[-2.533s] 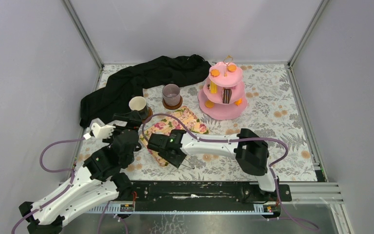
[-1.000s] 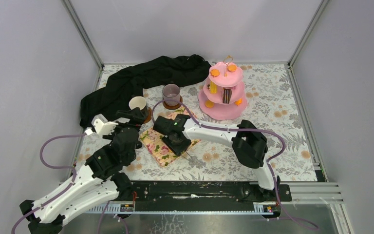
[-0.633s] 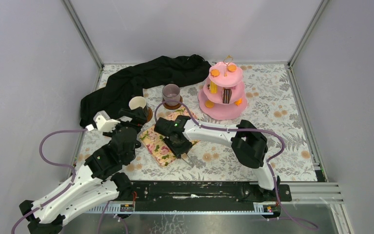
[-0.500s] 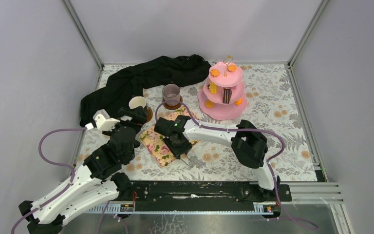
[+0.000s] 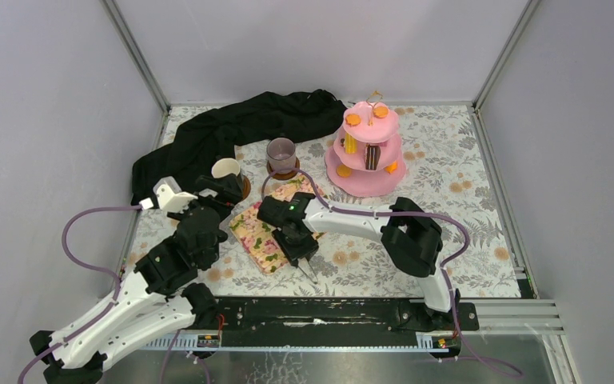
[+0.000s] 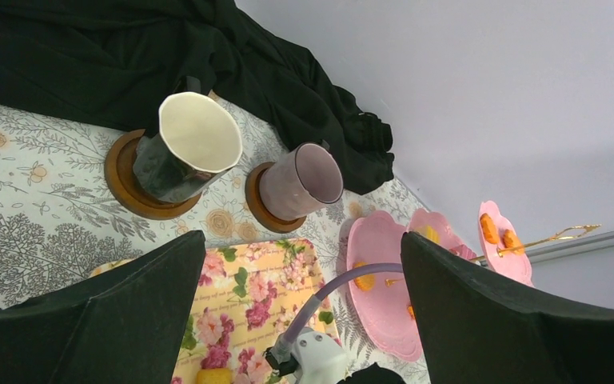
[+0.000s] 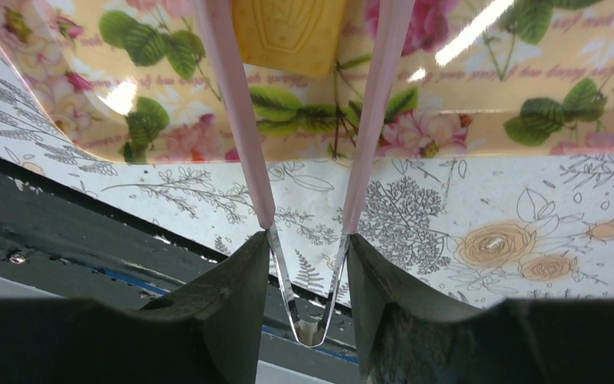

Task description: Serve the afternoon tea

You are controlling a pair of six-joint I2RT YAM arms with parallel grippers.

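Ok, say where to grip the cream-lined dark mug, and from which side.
Probably pinch its near wall at the rim, one jaw inside, coming from the robot's side. The cream-lined dark mug stands upright with an open mouth; the black cloth lies close behind it and the mauve-grey mug stands close beside it, so a grip across the body looks tight.

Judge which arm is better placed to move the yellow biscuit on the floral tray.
Right. The right gripper holds pink tongs whose arms flank the yellow biscuit. The left gripper hangs open and empty, facing the dark mug and mauve mug.
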